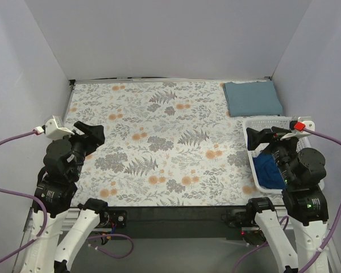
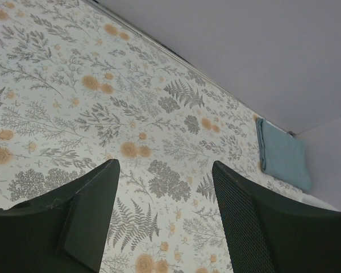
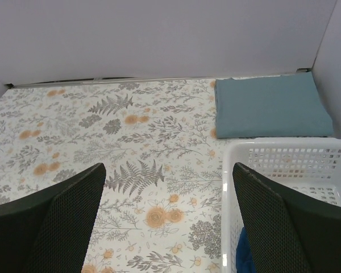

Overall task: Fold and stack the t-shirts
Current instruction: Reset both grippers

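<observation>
So nearest the camera, both arms sit at the front edge of the table. The left gripper (image 1: 92, 134) has its two black fingers spread apart with nothing between them, only the floral-print tablecloth (image 1: 159, 142) showing through the gap. It hangs over the left side of the cloth, well apart from either shirt.

The right gripper (image 3: 169, 170) is spread wide too and holds nothing. From its wrist view, the left finger sits over the cloth and the right finger (image 3: 284, 227) over the white plastic lattice basket (image 3: 284, 153), so the gap straddles the basket's left rim. The finger pads have a fine mesh-like texture.

The darker royal blue t-shirt (image 1: 267, 168) is bunched up inside that basket on the right side of the table, soft and crumpled. In the wrist view only a sliver of it peeks out just below the right finger. It lies under the gripper, and I can't see any finger touching it.

Further back, the dusty slate blue t-shirt (image 1: 253, 98) lies folded into a neat flat rectangle in the far right corner, just beyond the basket's far rim and clear of both grippers. The cloth looks smooth and matte, with tidy edges. Behind it are plain pale walls.
</observation>
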